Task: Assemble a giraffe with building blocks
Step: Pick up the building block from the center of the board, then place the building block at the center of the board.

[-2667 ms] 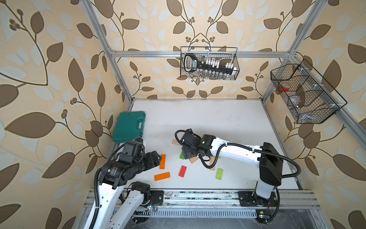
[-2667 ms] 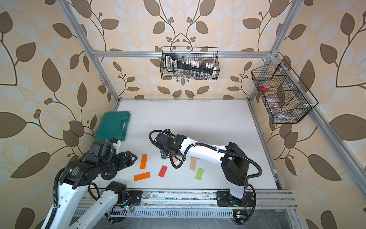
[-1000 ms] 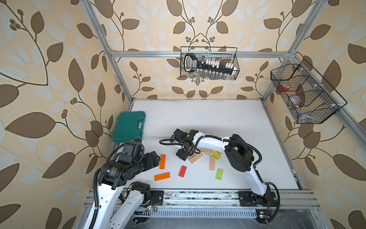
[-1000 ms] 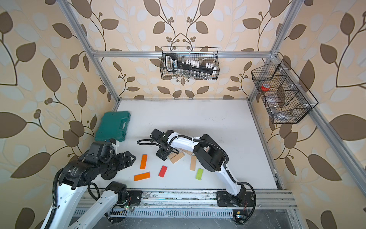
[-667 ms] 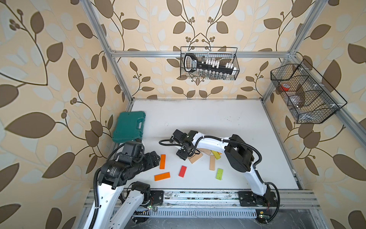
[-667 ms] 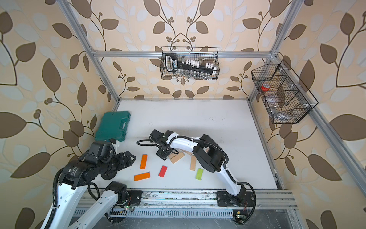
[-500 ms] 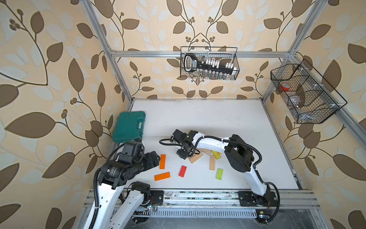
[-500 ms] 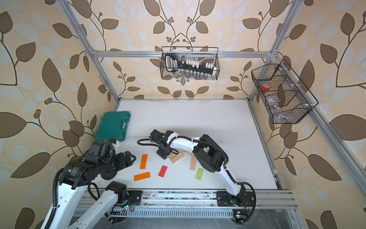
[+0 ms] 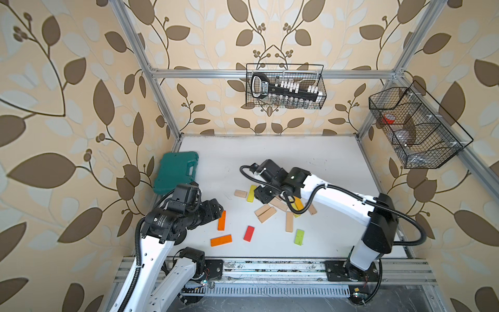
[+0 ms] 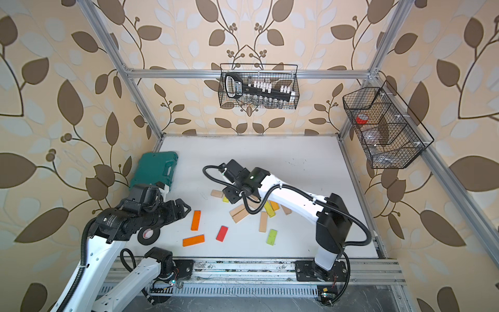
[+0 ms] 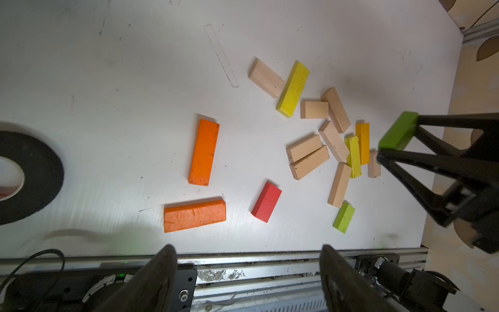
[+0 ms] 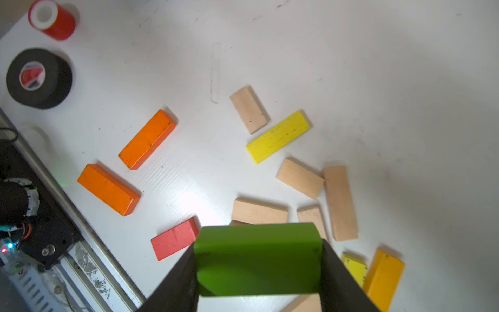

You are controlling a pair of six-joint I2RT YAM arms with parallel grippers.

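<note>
The right gripper (image 12: 258,243) pinches a green block (image 12: 256,264) between its 2 fingers. The block's long side runs from finger to finger, and the left wrist view shows it lifted clear of the white table (image 9: 310,151). Take a top view as the clock face, with 12 toward the back wall: this claw hangs at the 12 o'clock edge of the scatter. A yellow plank (image 9: 252,193) and 1 beige plank (image 9: 240,193) lie just at its 9 o'clock, and a loose heap of beige planks (image 9: 266,213) with an amber plank (image 12: 383,278) among them spreads beneath it and toward 5 o'clock, several pieces touching. Nothing is stacked or upright, so I judge the giraffe not yet begun and this block a first piece in transit. The coming move turns on finding bare table, which opens widest toward 12 and 1 o'clock, whereas a straight descent would land on the heap. The left gripper (image 11: 247,250) is spread and empty, hovering at 8 o'clock, the nearer arm for the 2 orange blocks (image 9: 221,220) and the red block (image 9: 249,233). A lime block (image 9: 299,237) lies at 5 o'clock. A green case (image 9: 176,171) sits at 10 o'clock and a black tape roll (image 10: 147,235) lies by the left arm, both well apart from the held block.
</note>
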